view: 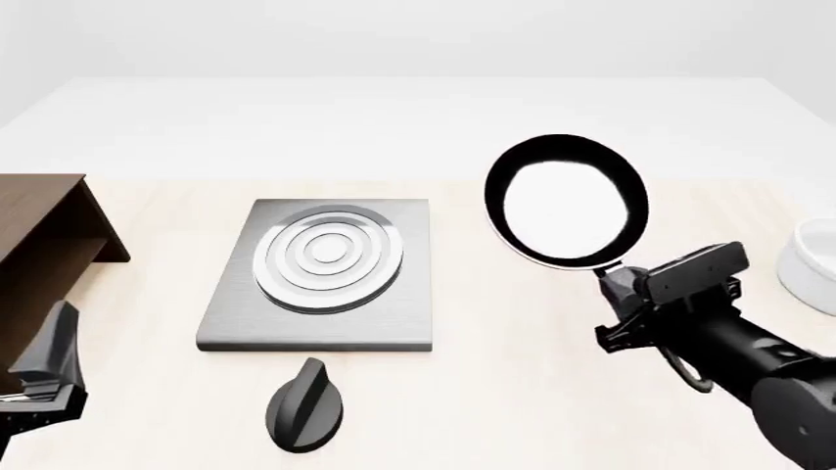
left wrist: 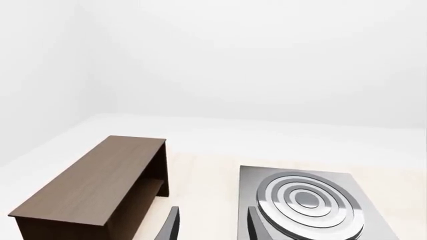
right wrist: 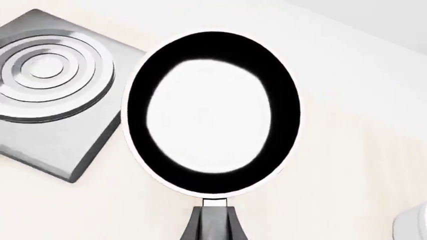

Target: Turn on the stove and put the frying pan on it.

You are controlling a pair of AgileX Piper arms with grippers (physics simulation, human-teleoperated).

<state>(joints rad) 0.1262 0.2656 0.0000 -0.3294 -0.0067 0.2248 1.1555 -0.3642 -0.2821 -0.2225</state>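
Observation:
The stove is a grey square plate (view: 229,313) with a ringed silver burner (view: 327,255). Its black oval knob (view: 304,406) lies apart, in front of the plate. To the right of the stove is the frying pan (view: 566,201), black with a pale shiny inside; it looks raised off the table. My right gripper (view: 622,290) is shut on its handle (right wrist: 215,222). The left gripper (view: 53,357) is at the near left, open and holding nothing. Its fingers (left wrist: 172,225) point toward the stove (left wrist: 303,200).
A dark brown wooden cabinet (view: 39,245) stands at the left edge, close to my left gripper; the left wrist view shows this cabinet (left wrist: 93,185) beside the stove. A white bowl (view: 812,264) sits at the far right edge, just past the right arm.

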